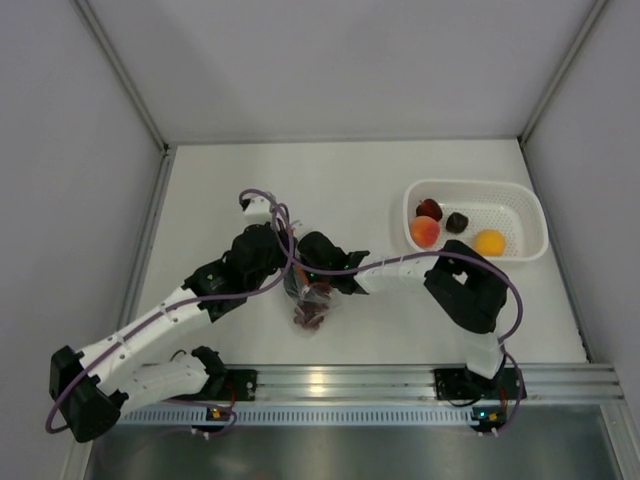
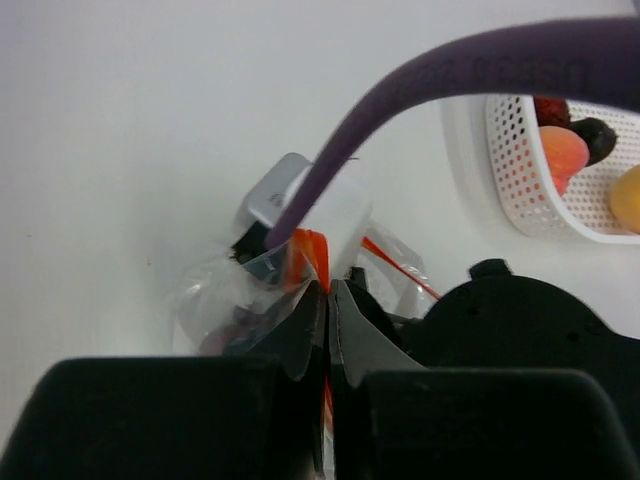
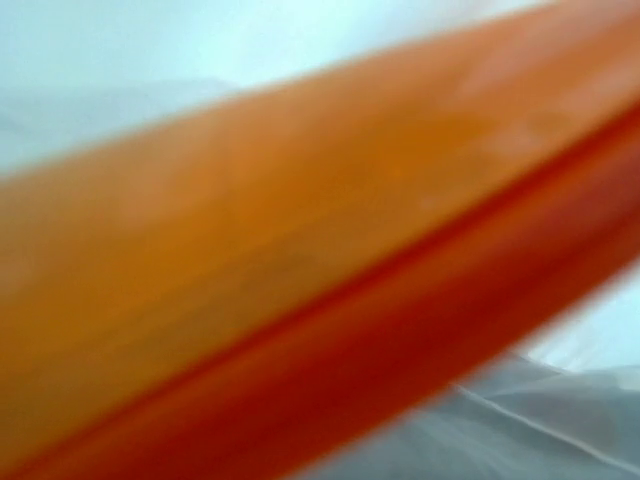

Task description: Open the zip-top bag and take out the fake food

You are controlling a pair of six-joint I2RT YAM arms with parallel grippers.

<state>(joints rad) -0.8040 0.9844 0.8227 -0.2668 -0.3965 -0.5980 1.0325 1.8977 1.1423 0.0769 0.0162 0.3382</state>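
Grip on bag [image 1: 314, 300], table centre

Left gripper [image 2: 327, 290] pinched shut on the clear bag at its red zip strip [image 2: 310, 255]; dark grapes [image 1: 310, 318] inside. Right gripper [image 1: 312, 275] at the bag mouth, jaws unreadable. Basket [image 1: 475, 186] at two o'clock holds peach [image 1: 424, 232], orange fruit [image 1: 489, 242].

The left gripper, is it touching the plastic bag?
Touching. The left wrist view shows the left gripper shut on the zip-top bag, with clear plastic and the orange strip pinched in its grip.
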